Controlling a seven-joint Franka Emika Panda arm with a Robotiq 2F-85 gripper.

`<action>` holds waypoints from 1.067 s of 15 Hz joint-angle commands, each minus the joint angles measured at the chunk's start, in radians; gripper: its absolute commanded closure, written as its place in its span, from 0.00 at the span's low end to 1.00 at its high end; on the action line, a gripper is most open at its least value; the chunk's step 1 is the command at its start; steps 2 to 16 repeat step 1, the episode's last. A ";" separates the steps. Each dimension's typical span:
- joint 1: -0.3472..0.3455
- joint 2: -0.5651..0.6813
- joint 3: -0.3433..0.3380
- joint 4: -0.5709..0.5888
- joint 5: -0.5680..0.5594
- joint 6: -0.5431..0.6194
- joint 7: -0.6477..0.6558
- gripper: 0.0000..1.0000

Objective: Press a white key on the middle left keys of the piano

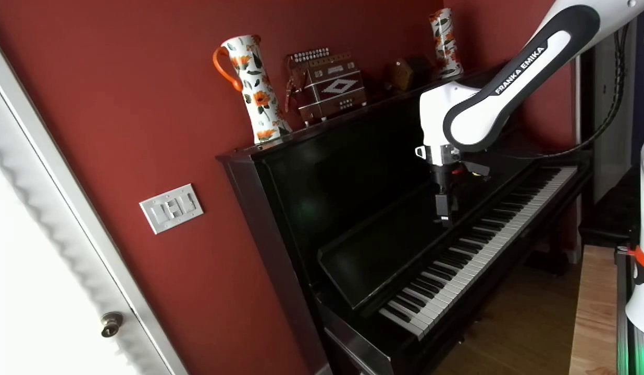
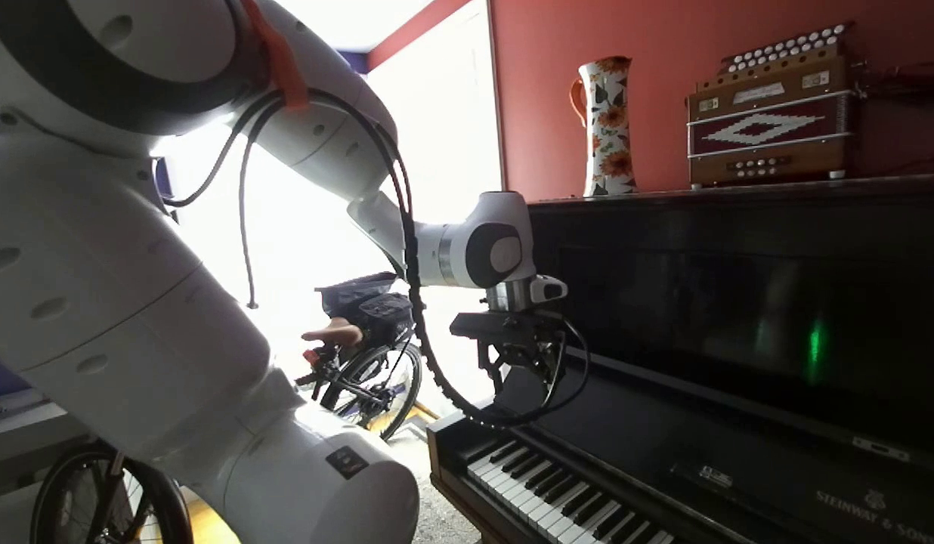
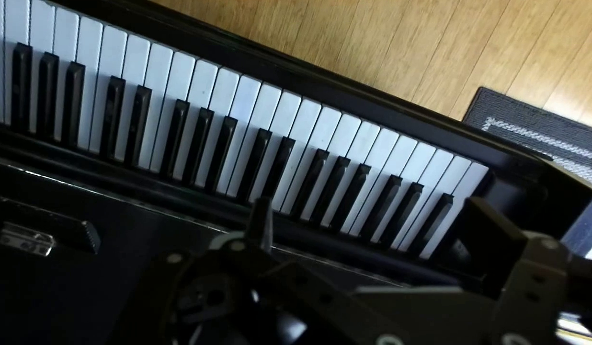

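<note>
The piano [image 1: 348, 172] is black and glossy, and it also shows in an exterior view [image 2: 701, 295]. Its middle left keys [image 1: 465, 273] are narrow and white with shorter black keys between them. They also show in the wrist view [image 3: 224, 88], where the keyboard's end is at the right; in an exterior view, keys [image 2: 542, 517] run out of the bottom edge. My gripper [image 1: 445, 219] hangs pointing down above the ledge behind the keys, apart from them. In the wrist view its fingers [image 3: 380, 213] are wide apart with nothing between them. It also shows in an exterior view [image 2: 524, 389].
A flowered pitcher [image 1: 257, 94], an accordion [image 1: 332, 86] and a flowered vase [image 1: 445, 44] stand on the piano top. A loose cable [image 2: 437, 378] loops below the wrist. A wooden table edge [image 1: 595, 312] is near the robot base. A bicycle [image 2: 376, 385] stands beyond.
</note>
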State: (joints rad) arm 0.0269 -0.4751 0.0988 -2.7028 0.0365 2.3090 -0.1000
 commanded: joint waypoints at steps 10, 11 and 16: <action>0.022 -0.002 -0.022 -0.001 -0.015 -0.002 0.011 0.00; 0.022 -0.002 -0.022 -0.001 -0.015 -0.002 0.011 0.00; 0.022 -0.002 -0.022 -0.001 -0.015 -0.002 0.011 0.00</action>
